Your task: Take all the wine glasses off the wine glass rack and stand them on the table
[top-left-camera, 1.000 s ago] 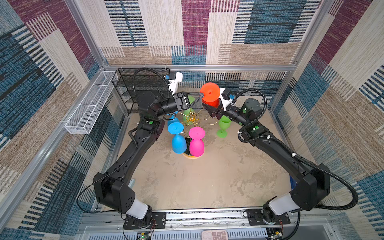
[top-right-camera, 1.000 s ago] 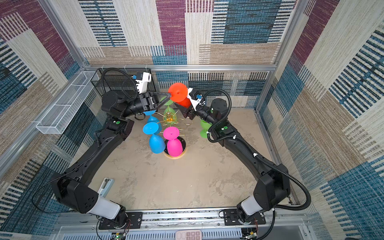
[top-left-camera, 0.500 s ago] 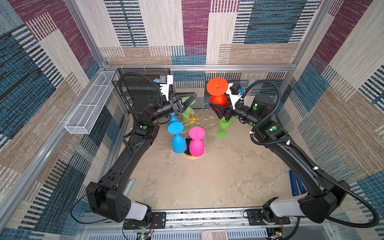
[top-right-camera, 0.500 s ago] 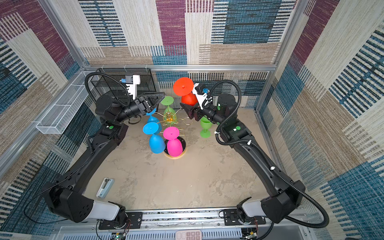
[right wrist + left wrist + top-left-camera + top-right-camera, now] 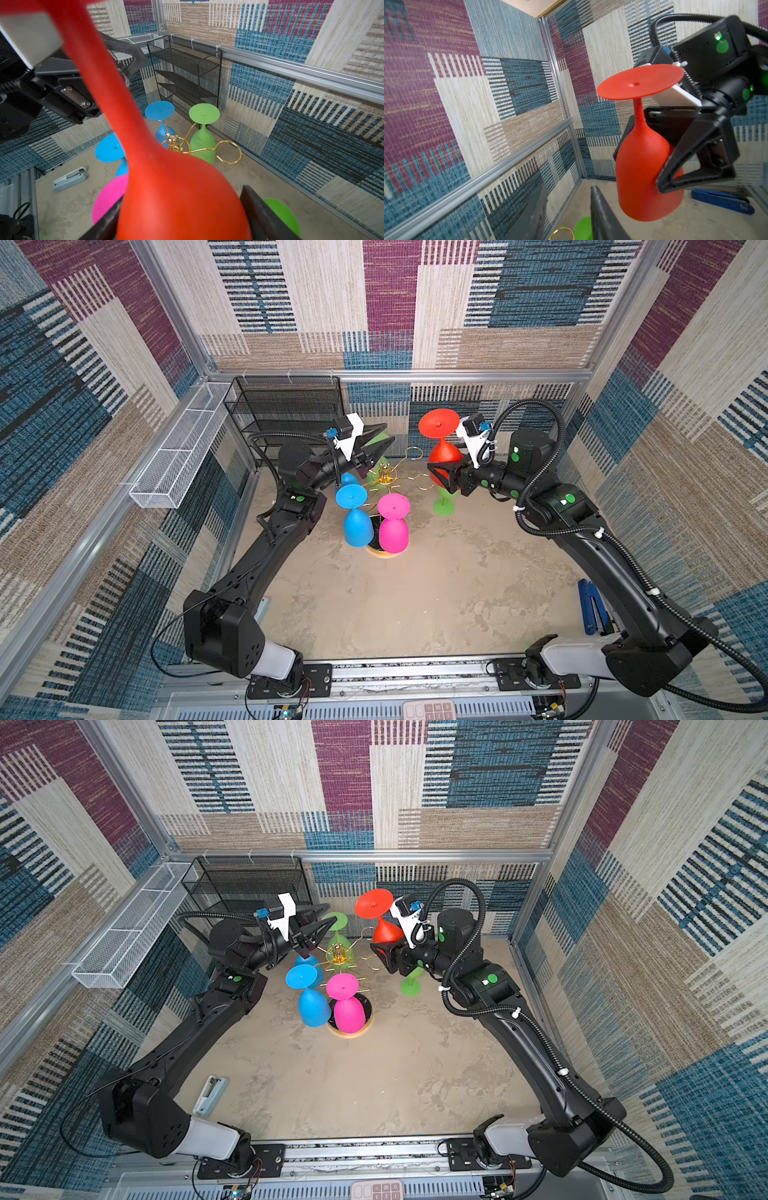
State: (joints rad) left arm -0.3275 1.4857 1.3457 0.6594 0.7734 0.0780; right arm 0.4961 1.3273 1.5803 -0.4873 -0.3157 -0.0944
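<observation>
The right claw [image 5: 441,473] is clenched around the bowl of a red glass [image 5: 444,452], one finger on each side, as the left wrist view makes plain. The glass hangs in the grip upside down, foot uppermost, off the rack [image 5: 383,477] and just to its right, in the air. A green glass [image 5: 444,506] stands foot-down on the table [image 5: 415,605] close under that claw.

The left claw [image 5: 388,433] is partly closed, its fingers with nothing between them, raised beside the rack's far left side.

On the rack, a blue glass [image 5: 356,524] and a pink glass [image 5: 392,531] hang bowl-down at the near side. Another blue [image 5: 160,111] and another green [image 5: 202,137] hang at the back. One gold ring [image 5: 228,152] beside that green one is bare.

A black mesh shelf [image 5: 286,406] stands against the back wall.
</observation>
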